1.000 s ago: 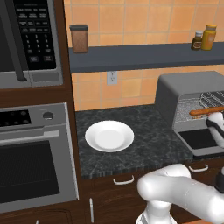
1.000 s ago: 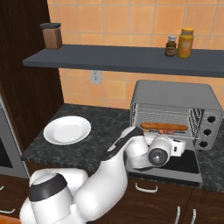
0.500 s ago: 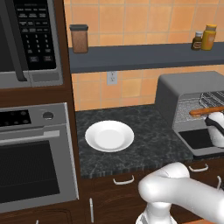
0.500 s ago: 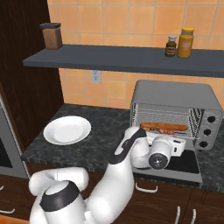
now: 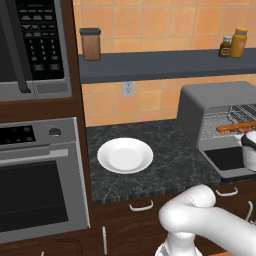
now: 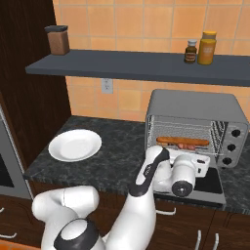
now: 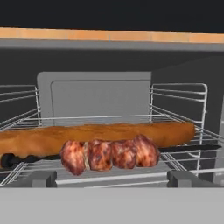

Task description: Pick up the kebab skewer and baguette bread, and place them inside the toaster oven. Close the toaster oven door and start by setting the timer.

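Note:
The grey toaster oven point(image 6: 195, 105) stands on the counter with its dark glass door point(image 6: 213, 184) dropped open. On its wire rack point(image 7: 175, 114) lies the orange-brown baguette point(image 7: 100, 133), and just in front of it the kebab skewer point(image 7: 109, 154) with its reddish meat chunks. Both also show from the side, baguette point(image 6: 183, 141) above skewer point(image 6: 187, 146). My gripper point(image 7: 113, 178) hovers over the door at the oven mouth, open, its fingertips point(image 7: 41, 178) wide apart and holding nothing. From the left I see the toaster oven point(image 5: 212, 102) and the baguette point(image 5: 235, 127).
A white plate point(image 6: 74, 144) sits on the dark counter left of the toaster oven. Knobs point(image 6: 235, 133) run down the toaster's right side. A shelf point(image 6: 146, 63) above carries a jar point(image 6: 58, 40) and two bottles point(image 6: 201, 48). A microwave point(image 5: 35, 45) and a built-in oven point(image 5: 40, 185) stand at far left.
My hand has eased slightly back and lower from the oven mouth. The baguette and the skewer lie still on the rack.

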